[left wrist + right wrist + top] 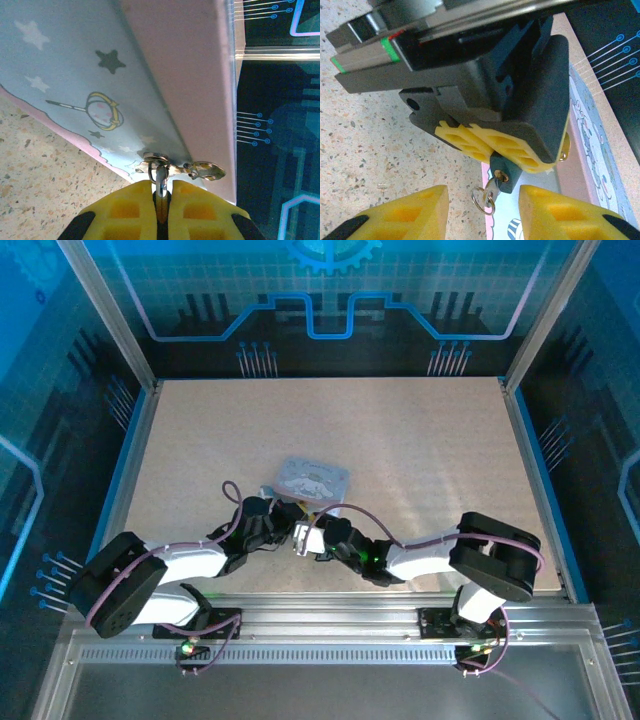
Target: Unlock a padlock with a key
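Left fingers (125, 205): pressed together, clamping the padlock (506, 176) by its body at the edge of the pale blue tin (75, 90).
Padlock: dark, with its keyhole end facing the right wrist camera. Its shackle passes through the tin's metal hasp (202, 171).
Key (493, 186): apparently seated in the keyhole, though how deep is hard to judge. A small ring (484, 201) hangs from it.
Right fingers (405, 215): apart, one on either side of the key and ring, touching neither and holding nothing.
Tin: lying on the bench (380, 140), just beyond both arms.
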Motion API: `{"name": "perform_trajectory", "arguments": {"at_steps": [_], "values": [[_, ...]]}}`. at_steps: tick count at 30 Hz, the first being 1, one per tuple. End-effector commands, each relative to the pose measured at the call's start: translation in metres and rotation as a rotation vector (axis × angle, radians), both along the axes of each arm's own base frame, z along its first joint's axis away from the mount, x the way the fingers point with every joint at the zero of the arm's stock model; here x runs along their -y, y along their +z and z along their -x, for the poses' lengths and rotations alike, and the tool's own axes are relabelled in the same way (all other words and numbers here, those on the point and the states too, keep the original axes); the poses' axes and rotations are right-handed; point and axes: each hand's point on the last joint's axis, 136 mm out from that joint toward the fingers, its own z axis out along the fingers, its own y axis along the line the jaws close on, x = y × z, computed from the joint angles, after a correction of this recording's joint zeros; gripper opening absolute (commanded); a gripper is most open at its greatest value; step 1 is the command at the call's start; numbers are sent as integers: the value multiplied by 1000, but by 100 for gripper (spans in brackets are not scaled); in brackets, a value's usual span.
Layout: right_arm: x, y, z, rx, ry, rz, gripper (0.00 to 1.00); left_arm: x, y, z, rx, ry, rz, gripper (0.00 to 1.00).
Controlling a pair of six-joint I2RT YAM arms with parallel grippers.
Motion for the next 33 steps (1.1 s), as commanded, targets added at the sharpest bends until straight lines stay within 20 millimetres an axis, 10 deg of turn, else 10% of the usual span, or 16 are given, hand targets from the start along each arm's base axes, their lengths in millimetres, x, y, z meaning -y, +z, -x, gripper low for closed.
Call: {"name": "perform_trajectory", "arguments": {"at_steps": [1,33], "values": [[-9,13,-5,20,-20,-51,34,6,23,-9,53,12,41,7],[11,29,-28,-123,-177,-290,0,8,24,-8,56,13,43,7]]}}
